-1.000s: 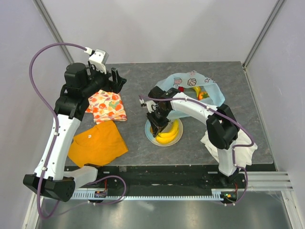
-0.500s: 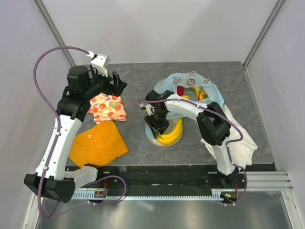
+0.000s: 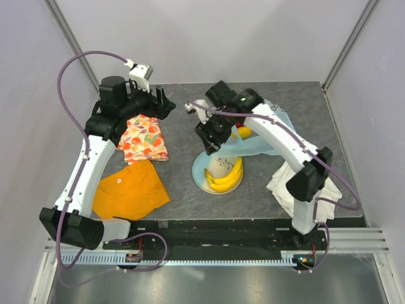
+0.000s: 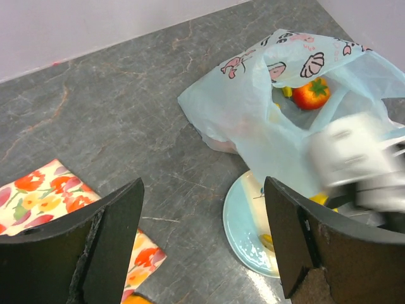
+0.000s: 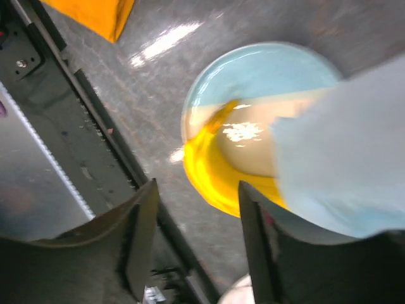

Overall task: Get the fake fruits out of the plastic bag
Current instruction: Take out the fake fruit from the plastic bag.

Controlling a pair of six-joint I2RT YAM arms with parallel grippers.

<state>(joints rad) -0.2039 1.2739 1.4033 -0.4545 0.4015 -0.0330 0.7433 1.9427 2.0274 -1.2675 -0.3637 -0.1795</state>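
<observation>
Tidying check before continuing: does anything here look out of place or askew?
The plastic bag lies draped over the far side of the plate, partly covering it beside the bananas. The white cloth lies crumpled against the right arm. Nothing looks spilled or damaged.

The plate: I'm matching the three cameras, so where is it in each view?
Top external: plate just below centre, bag draped over its top edge.
Left wrist: plate lower centre-right, below the bag.
Right wrist: plate upper centre, bag covering its right side.
Shared landmark: the light-blue plastic bag.
</observation>
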